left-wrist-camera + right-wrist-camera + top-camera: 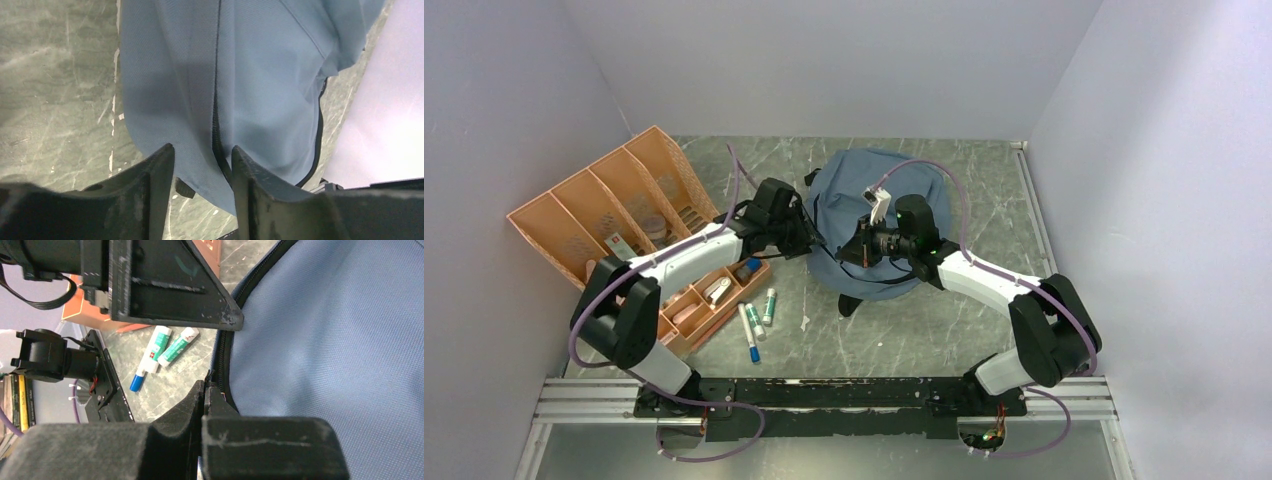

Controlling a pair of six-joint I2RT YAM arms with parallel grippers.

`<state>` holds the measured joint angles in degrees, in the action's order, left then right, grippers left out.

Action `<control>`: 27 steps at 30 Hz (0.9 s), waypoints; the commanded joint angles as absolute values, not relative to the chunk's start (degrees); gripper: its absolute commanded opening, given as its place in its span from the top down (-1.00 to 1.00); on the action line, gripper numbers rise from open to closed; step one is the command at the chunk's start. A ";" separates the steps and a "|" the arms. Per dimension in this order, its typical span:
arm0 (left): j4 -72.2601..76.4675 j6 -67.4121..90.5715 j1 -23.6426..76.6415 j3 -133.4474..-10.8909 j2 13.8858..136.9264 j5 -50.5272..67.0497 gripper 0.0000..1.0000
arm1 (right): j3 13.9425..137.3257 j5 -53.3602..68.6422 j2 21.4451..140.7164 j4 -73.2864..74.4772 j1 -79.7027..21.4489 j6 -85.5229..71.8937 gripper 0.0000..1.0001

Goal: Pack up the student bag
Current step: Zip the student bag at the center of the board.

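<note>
The grey-blue student bag [879, 185] lies at the middle of the table, black zipper along its near-left edge. My left gripper [807, 243] is at the bag's left edge; in the left wrist view [202, 150] its jaws stand apart astride the black zipper seam [216, 100] and the fabric [270, 75], the seam close against the right finger. My right gripper [851, 252] is at the same edge; in the right wrist view [205, 387] it is shut on the zipper pull beside the blue fabric [340, 340]. The left gripper's finger [170, 285] shows just above it.
An orange compartment tray [574, 215] with small items stands at the left. Two green-and-white markers [769, 305] and a blue-capped one [749, 333] lie on the table near it, also showing in the right wrist view [152, 352]. White walls enclose the table.
</note>
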<state>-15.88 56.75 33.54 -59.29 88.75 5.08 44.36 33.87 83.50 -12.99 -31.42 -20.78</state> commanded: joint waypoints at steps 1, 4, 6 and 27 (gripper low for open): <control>-16.93 56.67 34.36 -60.23 90.19 4.04 0.12 | 44.12 34.02 82.27 -14.42 -31.11 -20.84 1.00; -15.87 54.43 34.36 -60.18 91.22 4.99 0.40 | 44.12 34.48 82.18 -14.34 -31.11 -20.48 1.00; -16.60 52.76 34.30 -60.96 92.42 5.68 0.45 | 44.20 35.43 82.18 -14.33 -31.12 -20.11 1.00; -24.08 39.47 19.88 -74.66 103.20 4.35 0.90 | 42.63 45.21 79.98 -11.42 -30.23 -15.46 1.00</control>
